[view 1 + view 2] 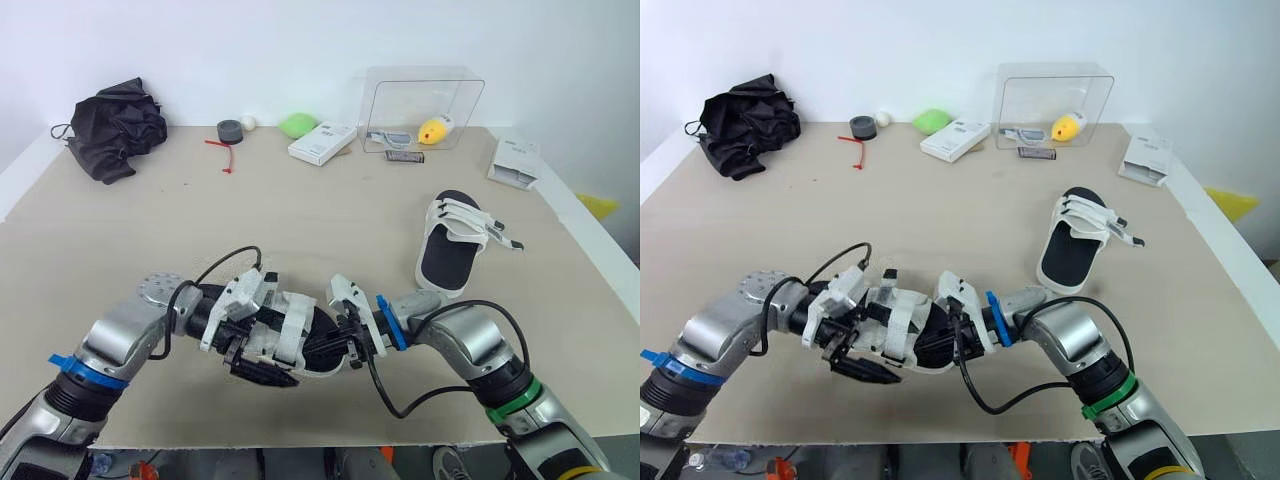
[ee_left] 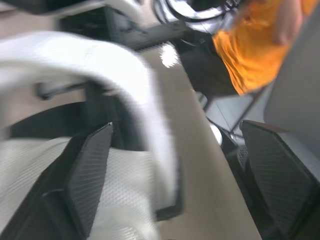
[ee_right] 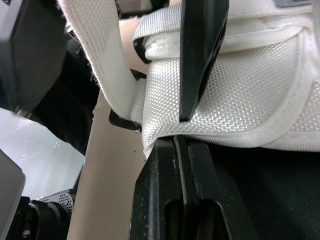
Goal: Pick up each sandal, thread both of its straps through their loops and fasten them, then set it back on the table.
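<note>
Right wrist view: pinching sandal's (image 3: 240,75) white woven mesh in right gripper (image 3: 182,131). Holding long axis crosswise, left-to-right; left gripper's (image 2: 175,127) jaws gaping wide.

Far edge: crumpled black fabric bag (image 1: 115,128), black tape roll (image 1: 230,130), white cardboard box (image 1: 322,142), clear plastic bin (image 1: 400,100).

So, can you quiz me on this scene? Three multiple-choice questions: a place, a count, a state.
1. The yellow object sits: A in the clear box; B on a chair; C on a shelf.
2. Sandals in view: A one; B two; C four.
3. Fingers of the left gripper are: A pressed together; B spread apart; C missing.
Answers: A, it shows through the box's wall; B, one sandal near the front edge, the other sandal farther right; B, tabletop shows between them.
</note>
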Available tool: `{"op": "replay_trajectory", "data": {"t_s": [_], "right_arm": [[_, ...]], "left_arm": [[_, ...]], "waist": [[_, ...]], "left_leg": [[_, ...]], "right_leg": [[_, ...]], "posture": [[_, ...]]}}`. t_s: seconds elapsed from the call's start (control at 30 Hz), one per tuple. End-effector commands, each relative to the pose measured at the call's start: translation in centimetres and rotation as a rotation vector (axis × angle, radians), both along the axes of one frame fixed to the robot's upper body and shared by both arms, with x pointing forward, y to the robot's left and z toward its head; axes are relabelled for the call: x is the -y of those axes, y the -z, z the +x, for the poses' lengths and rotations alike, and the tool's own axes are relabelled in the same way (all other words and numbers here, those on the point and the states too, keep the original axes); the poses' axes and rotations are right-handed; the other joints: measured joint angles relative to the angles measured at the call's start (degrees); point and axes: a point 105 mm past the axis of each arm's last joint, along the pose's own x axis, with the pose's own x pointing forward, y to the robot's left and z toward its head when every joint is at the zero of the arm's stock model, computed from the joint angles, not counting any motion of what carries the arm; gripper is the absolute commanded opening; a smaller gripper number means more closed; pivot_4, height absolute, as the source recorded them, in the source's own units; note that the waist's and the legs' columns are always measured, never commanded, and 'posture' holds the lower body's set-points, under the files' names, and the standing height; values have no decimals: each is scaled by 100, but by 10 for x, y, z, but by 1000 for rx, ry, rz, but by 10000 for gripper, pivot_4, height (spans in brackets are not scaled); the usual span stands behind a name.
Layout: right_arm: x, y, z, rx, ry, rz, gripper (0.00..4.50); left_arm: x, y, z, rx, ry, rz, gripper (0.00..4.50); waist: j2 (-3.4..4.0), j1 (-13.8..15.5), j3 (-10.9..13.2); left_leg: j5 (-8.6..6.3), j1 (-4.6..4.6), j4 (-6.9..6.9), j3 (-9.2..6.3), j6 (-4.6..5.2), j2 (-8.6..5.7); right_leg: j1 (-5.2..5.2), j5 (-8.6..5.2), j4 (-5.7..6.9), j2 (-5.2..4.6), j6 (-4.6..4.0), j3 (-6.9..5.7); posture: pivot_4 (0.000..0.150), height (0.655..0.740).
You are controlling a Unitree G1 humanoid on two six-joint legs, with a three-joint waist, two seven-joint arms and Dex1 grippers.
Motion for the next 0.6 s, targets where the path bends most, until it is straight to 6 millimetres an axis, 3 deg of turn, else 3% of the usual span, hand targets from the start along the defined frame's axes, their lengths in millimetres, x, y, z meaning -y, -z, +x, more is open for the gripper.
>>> {"op": "replay_trajectory", "data": {"t_s": [0.03, 0.13, 0.27, 0.4, 0.6], "right_arm": [[-1, 6, -6, -29, -16, -17, 0], [-1, 6, -6, -29, -16, -18, 0], [-1, 6, -6, -29, -19, -17, 0], [-2, 6, -5, -29, -24, -15, 0], [-1, 7, -6, -31, -26, -15, 0]], "left_arm": [[-12, -20, 1, -20, -4, 3, 39357], [-23, -28, -1, -22, 3, 43, 39357], [-27, -46, 14, 39, -69, -16, 39357], [-27, -97, 36, -25, -201, -277, 39357], [-49, -83, -12, -101, -30, -129, 39357]], "waist": [[-2, -6, 1], [-2, -8, 2], [-3, 1, 3], [-14, -2, 9], [-11, -51, 9]], "left_leg": [[0, -5, 0, -2, 0, 1], [0, -9, -8, 0, 0, 1], [0, -14, -11, 0, 0, 1], [0, -17, -4, -5, 0, 2], [-3, -11, -26, -2, 1, 3]], "right_leg": [[-3, 0, 0, 2, 0, -1], [-13, -1, 0, 5, -1, 3], [-15, -3, 0, 3, -6, 0], [-15, -4, 0, 3, -5, -7], [-27, 2, 0, 4, -29, 20]], "posture": [[1500, 7400], [1500, 7400], [1500, 7400], [1500, 7400], [1500, 7400]]}}
